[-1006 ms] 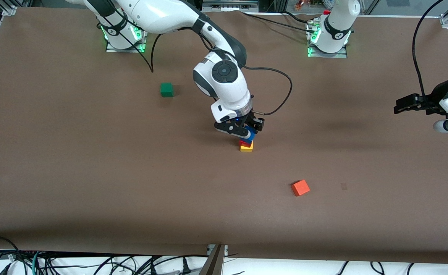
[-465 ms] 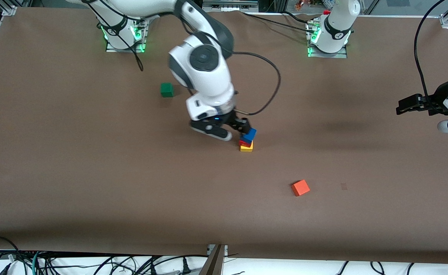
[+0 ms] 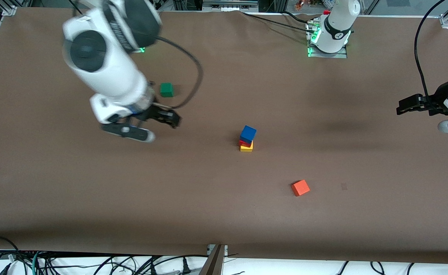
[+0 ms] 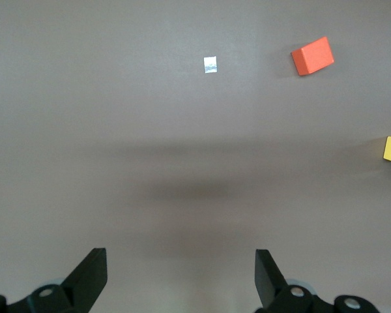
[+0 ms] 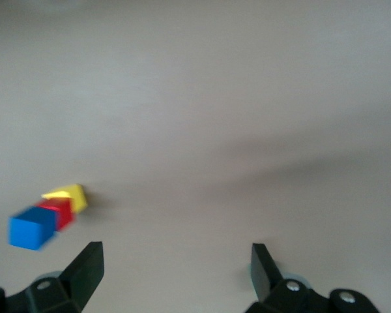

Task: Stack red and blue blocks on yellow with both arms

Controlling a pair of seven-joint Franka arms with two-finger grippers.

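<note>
Near the middle of the table (image 3: 55,183) stands a stack of three cubes: the yellow cube (image 3: 246,147) at the bottom, the red cube (image 3: 243,143) on it, and the blue cube (image 3: 248,134) on top, turned a little askew against the two below. Nothing touches the stack.

The right gripper (image 3: 153,124) hangs in the air over bare table toward the right arm's end, well apart from the stack, with its fingers spread and nothing between them. A green cube (image 3: 166,89) sits on the table close by, farther from the front camera than the stack.

The left gripper (image 3: 403,107) waits over bare table at the left arm's end, fingers released and empty. An orange cube (image 3: 300,187) lies alone, nearer the front edge than the stack and toward the left arm's end. In the left wrist view a small white scrap (image 4: 210,64) lies on the table near the orange cube.
</note>
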